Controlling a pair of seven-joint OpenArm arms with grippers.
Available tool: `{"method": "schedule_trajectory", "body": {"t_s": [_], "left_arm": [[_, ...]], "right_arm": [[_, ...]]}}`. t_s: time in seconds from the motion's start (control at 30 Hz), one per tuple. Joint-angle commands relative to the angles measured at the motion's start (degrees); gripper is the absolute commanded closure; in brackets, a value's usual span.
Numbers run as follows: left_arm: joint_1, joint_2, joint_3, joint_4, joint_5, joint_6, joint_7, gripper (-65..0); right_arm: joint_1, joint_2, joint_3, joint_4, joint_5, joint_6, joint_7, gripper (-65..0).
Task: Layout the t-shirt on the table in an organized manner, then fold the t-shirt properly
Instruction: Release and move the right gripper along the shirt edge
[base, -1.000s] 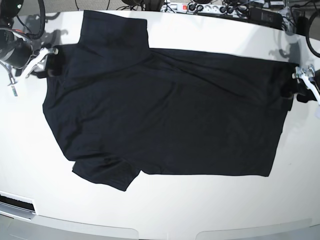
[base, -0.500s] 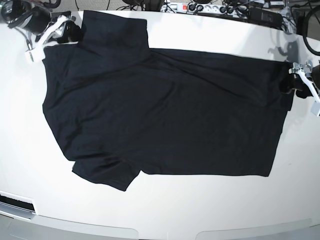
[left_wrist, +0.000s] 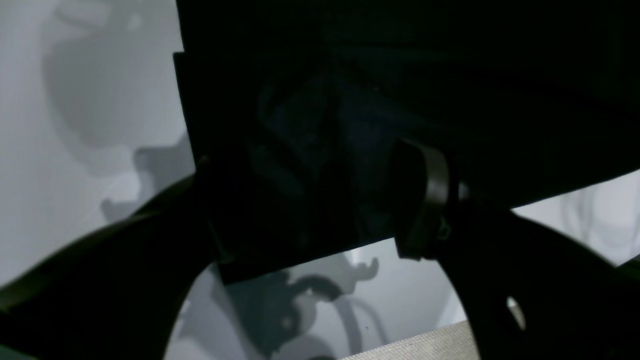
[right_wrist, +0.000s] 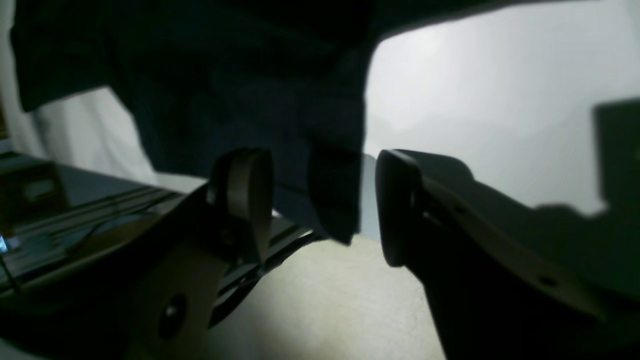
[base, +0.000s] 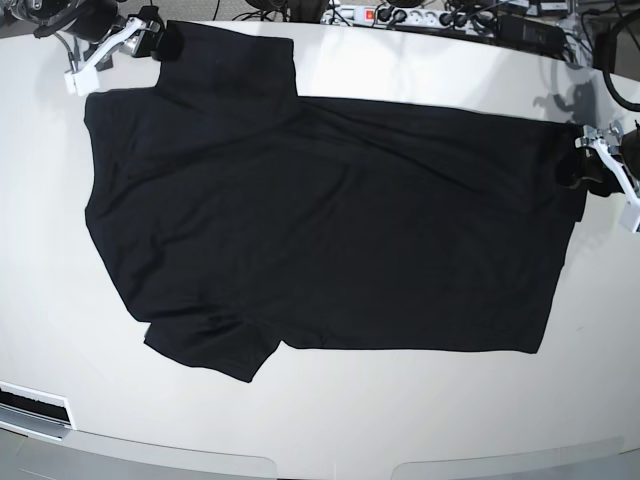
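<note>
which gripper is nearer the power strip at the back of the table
The right one. The right gripper sits at the shirt's far sleeve corner, nearer the power strip; the left gripper is at the hem, farther along the table.

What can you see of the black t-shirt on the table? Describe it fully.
The t-shirt is plain black soft fabric, spread nearly flat on the white table, lightly creased. One sleeve points to the far edge, the other toward the near edge. The right gripper is at the far sleeve's corner, the left gripper at the hem.
</note>
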Motion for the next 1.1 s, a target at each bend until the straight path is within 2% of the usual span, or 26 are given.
{"method": "schedule_trajectory", "body": {"t_s": [0.0, 0.17, 0.37, 0.43, 0.47, 0.57, 0.6, 0.7, 0.8, 0.93, 1.07], "left_arm": [[-0.52, -1.42, -0.52, 0.68, -1.09, 0.04, -0.79, -43.6], [-0.52, -1.42, -0.52, 0.68, -3.19, 0.02, 0.2, -43.6], [-0.5, -1.4, -0.52, 0.68, -3.52, 0.02, 0.61, -43.6], [-0.52, -1.42, -0.52, 0.68, -3.34, 0.02, 1.33, -43.6], [-0.5, -1.42, -0.52, 0.68, -3.34, 0.02, 1.73, -43.6], [-0.5, -1.42, -0.52, 0.68, -3.34, 0.02, 2.19, -43.6], [-0.52, -1.42, -0.52, 0.68, -3.34, 0.02, 2.19, -43.6], [-0.52, -1.4, -0.52, 0.68, -3.37, 0.02, 2.01, -43.6], [-0.52, -1.4, -0.52, 0.68, -3.37, 0.02, 2.01, -43.6], [-0.52, -1.42, -0.52, 0.68, -3.39, 0.02, 1.99, -43.6], [-0.52, -1.4, -0.52, 0.68, -3.5, 0.02, 1.99, -43.6]], "right_arm": [[-0.33, 0.48, 0.2, 0.48, 1.62, 0.3, -0.28, -35.0], [-0.17, 0.48, -1.09, 0.48, 3.1, 0.3, -0.39, -35.0], [1.05, 0.5, -7.76, 0.48, 2.71, 0.3, -0.44, -34.7], [1.77, 0.5, -8.92, 0.5, 2.71, 0.3, -0.44, -32.1], [2.12, 0.5, -8.94, 0.61, 2.75, 0.3, -0.44, -28.0], [2.89, 0.55, -8.26, 2.4, 3.17, 0.3, -2.01, -5.0], [3.02, 0.55, -7.96, 3.69, 3.78, 0.3, -3.15, 0.0], [3.02, 0.68, -7.04, 8.98, 8.28, 0.3, -5.66, 0.0], [3.54, 0.66, -6.88, 15.23, 10.43, 0.3, -5.77, 0.0], [8.09, 0.66, -6.88, 18.45, 9.88, 0.3, -5.6, 0.0], [13.75, 0.66, -7.02, 18.45, 5.01, 0.3, -4.83, 0.0]]}}
